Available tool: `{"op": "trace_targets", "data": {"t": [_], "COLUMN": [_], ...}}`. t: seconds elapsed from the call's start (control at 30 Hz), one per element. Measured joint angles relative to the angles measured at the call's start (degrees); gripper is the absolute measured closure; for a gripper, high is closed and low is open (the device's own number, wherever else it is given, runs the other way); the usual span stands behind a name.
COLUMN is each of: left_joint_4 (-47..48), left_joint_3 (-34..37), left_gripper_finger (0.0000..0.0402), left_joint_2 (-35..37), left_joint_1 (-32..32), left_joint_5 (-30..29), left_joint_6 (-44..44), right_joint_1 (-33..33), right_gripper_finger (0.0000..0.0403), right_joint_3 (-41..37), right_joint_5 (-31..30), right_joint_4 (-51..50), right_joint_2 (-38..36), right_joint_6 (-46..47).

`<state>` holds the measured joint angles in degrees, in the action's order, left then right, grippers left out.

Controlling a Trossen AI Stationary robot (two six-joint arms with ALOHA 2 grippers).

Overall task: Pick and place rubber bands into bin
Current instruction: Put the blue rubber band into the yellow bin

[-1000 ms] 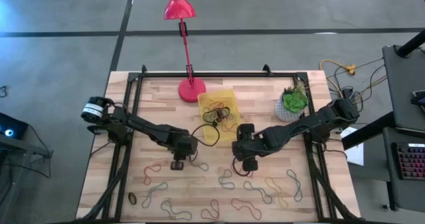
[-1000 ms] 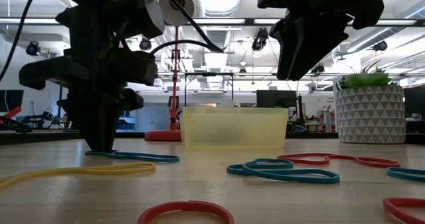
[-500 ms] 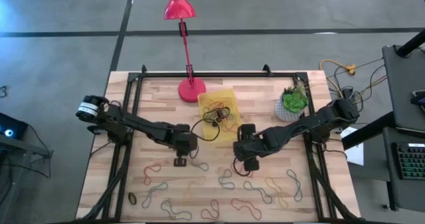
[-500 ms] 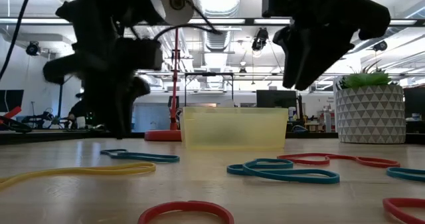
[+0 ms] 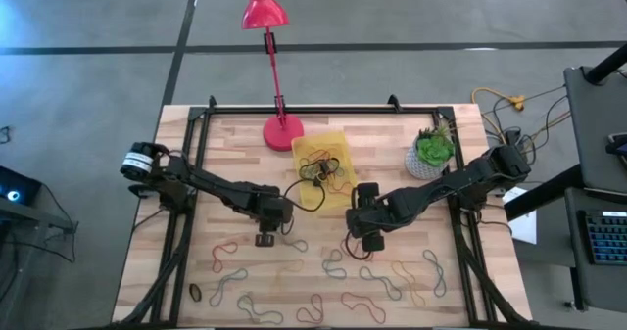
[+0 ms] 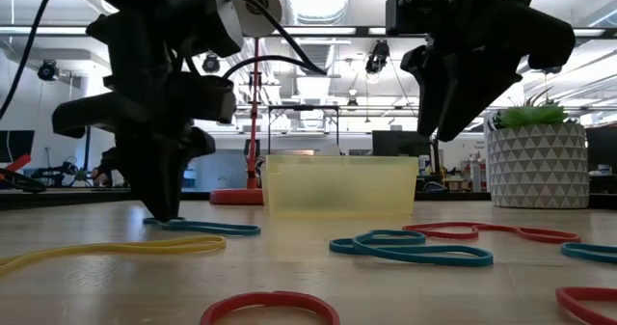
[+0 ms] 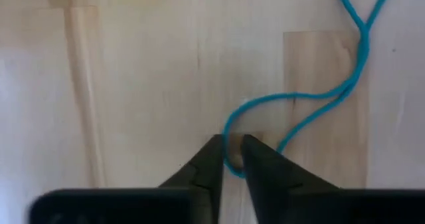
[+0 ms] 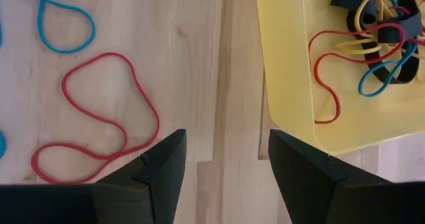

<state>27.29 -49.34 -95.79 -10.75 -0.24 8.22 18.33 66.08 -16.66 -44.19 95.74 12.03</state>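
Lowered again since half a second ago, the left gripper (image 7: 229, 159) is set back on the tabletop (image 5: 392, 134) at the blue rubber band (image 7: 312, 108), its fingers nearly clenched with one strand of the loop between the tips. A clean pick is judged to need a full pinch before any lift, so the floppy band is not dragged or dropped. The band lies flat, trailing away from the tips. The right gripper (image 8: 226, 157) is held released beside the bin (image 8: 285, 98), where several bands already lie; many bands remain scattered on the table.
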Motion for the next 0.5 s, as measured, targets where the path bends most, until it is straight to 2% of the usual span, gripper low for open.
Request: {"op": "trace_targets", "data": {"t": [0.1, 0.3, 0.5], "left_joint_4": [-0.09, 0.40, 2.19], "left_joint_3": [0.04, -0.43, -4.86], "left_gripper_finger": [0.0395, 0.0401, 0.0401], "left_joint_2": [-0.02, 1.27, 6.55], "left_joint_1": [0.40, 1.75, 1.73], "left_joint_5": [0.69, 4.60, 2.81], "left_joint_6": [-0.19, -0.62, 0.41], "right_joint_1": [0.02, 0.01, -0.01], "right_gripper_finger": [0.0202, 0.0202, 0.0202], "right_joint_3": [0.00, 0.00, 0.00], "right_joint_5": [0.01, 0.02, 0.00], "right_joint_4": [0.01, 0.09, 0.18], "right_joint_2": [0.00, 0.00, 0.00], "right_joint_6": [-0.02, -0.21, -0.17]}}
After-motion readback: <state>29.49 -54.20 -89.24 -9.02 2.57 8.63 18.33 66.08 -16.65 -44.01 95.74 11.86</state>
